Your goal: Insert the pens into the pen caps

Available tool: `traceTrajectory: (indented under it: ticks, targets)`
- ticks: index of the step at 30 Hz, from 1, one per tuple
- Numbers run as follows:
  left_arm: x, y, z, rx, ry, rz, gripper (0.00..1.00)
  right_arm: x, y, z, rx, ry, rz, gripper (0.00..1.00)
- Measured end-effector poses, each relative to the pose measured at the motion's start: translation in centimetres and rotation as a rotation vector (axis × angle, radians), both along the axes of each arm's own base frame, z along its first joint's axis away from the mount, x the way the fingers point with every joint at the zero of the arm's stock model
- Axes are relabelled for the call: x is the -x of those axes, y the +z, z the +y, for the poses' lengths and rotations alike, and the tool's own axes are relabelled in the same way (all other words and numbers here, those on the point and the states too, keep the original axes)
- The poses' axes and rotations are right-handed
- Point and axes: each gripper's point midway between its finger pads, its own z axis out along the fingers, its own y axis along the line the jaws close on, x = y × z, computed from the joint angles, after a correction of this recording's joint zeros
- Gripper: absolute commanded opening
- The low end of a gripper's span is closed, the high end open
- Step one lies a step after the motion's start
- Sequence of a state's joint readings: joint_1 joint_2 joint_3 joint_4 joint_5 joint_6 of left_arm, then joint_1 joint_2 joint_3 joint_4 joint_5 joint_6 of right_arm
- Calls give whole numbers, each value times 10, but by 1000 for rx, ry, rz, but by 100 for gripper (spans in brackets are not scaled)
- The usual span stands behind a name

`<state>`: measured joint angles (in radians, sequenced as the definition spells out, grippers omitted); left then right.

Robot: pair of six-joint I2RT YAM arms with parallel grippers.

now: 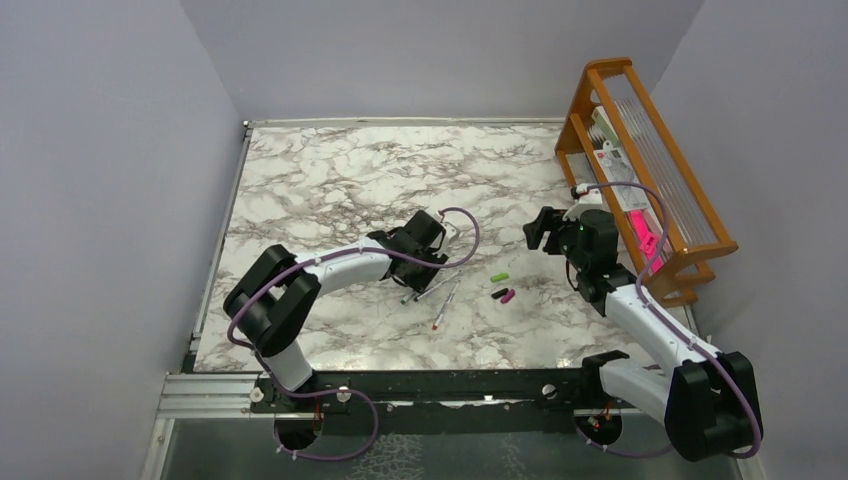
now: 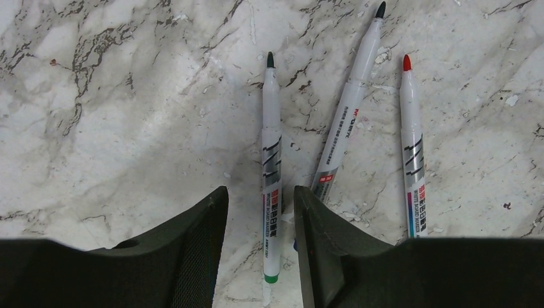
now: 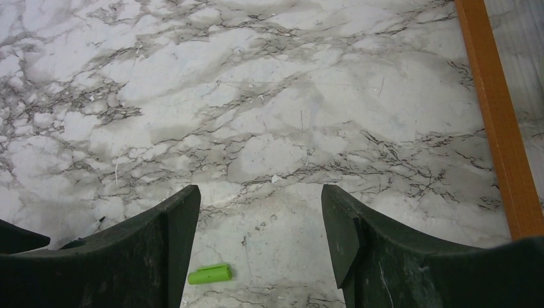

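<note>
Three white pens lie side by side on the marble in the left wrist view: a green-tipped pen [image 2: 271, 173], a black-tipped pen [image 2: 349, 109] and a red-tipped pen [image 2: 412, 147]. My left gripper [image 2: 260, 199] is low over them and open, its fingers straddling the green-tipped pen with a gap on each side. The green cap [image 1: 500, 277], black cap [image 1: 499, 293] and magenta cap [image 1: 508, 296] lie to the right of the pens [image 1: 445, 305]. My right gripper [image 3: 260, 192] hovers open and empty, the green cap [image 3: 209, 274] on the table near its left finger.
An orange wooden rack [image 1: 640, 170] with a clear panel stands at the right edge, holding packets and a pink tool [image 1: 642, 232]. Its orange frame [image 3: 497, 128] runs close to the right gripper. Grey walls enclose the marble table [image 1: 330, 180].
</note>
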<state>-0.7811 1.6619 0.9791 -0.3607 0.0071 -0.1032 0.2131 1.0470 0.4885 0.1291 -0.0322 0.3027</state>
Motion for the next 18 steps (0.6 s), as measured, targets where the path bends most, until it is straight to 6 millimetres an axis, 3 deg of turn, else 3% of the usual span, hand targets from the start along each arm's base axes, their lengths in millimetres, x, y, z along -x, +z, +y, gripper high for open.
traceTrajectory:
  ticks: [4, 8, 10, 18]
  targets:
    - [0, -6, -1, -3, -3, 9, 40, 0, -1, 0, 0, 0, 3, 70]
    - [0, -10, -1, -10, 0, 16, 19, 0, -2, 0, 1, 1, 5, 69]
    - [-2, -10, -2, -6, 0, 10, 1, 0, -2, 0, 1, 1, 6, 69]
    - [-2, -9, -10, 30, -12, 11, 0, 3, -2, 6, -3, 43, 7, 65]
